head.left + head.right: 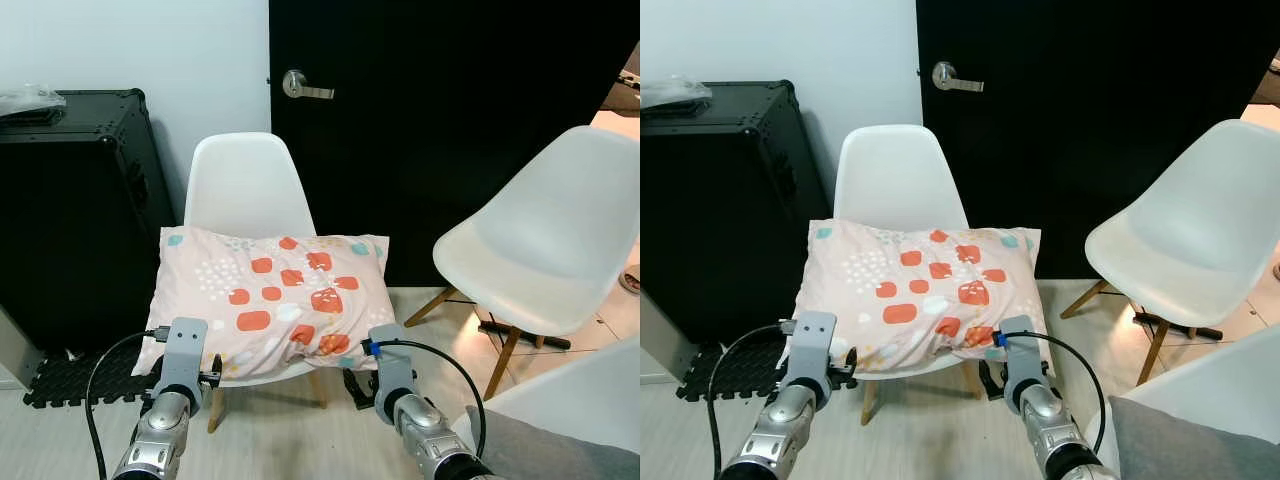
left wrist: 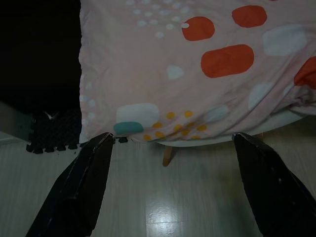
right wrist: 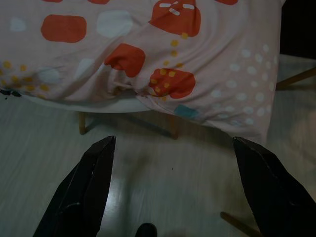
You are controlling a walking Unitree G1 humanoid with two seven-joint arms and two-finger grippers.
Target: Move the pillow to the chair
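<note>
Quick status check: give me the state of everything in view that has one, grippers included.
pillow: lying flat on the chair seat, ungripped
chair: upright, holding the pillow
second chair: upright, seat bare
door: open
black case: closed
left gripper: open, just short of the pillow
right gripper: open, just short of the pillow

The pillow [image 1: 275, 298] is soft pink cloth with spots, the chair [image 1: 245, 185] under it is smooth white plastic on wooden legs [image 2: 168, 155], the door [image 1: 450, 110] is shiny black with a metal handle [image 1: 303, 88], and the floor [image 3: 163, 173] is pale glossy wood.
</note>
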